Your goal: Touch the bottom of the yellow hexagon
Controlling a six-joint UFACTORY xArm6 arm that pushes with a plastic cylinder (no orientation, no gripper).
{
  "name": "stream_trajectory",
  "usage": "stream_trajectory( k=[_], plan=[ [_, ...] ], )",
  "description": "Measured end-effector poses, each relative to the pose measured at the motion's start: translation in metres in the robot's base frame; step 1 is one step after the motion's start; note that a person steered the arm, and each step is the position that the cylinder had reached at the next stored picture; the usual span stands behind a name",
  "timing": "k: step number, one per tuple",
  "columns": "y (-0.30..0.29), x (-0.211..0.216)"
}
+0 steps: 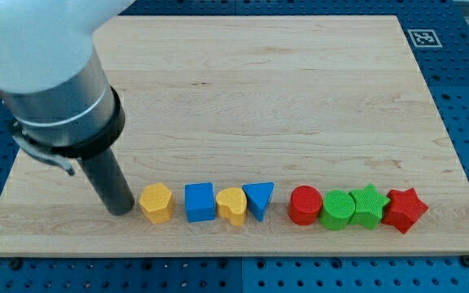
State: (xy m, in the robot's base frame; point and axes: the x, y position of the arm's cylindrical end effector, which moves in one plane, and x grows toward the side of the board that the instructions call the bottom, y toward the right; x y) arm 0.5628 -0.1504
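Note:
The yellow hexagon point(156, 203) lies near the bottom of the wooden board point(243, 89), at the left end of a row of blocks. My tip point(123, 209) rests on the board just left of the hexagon, almost touching its left side. To the hexagon's right stand a blue cube point(199, 201), a yellow heart point(232, 205) and a blue triangle point(259, 199).
Further right in the same row are a red cylinder point(304, 204), a green cylinder point(337, 210), a green star point(367, 205) and a red star point(404, 209). The board's bottom edge runs close below the row. The arm's grey body fills the view's upper left.

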Motion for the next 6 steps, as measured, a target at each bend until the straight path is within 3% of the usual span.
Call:
stream_trajectory(
  k=[1,2,4,6],
  plan=[
    [-0.042,-0.021],
    [-0.081,-0.002],
    [-0.089,0.056],
    [0.035,0.051]
  ],
)
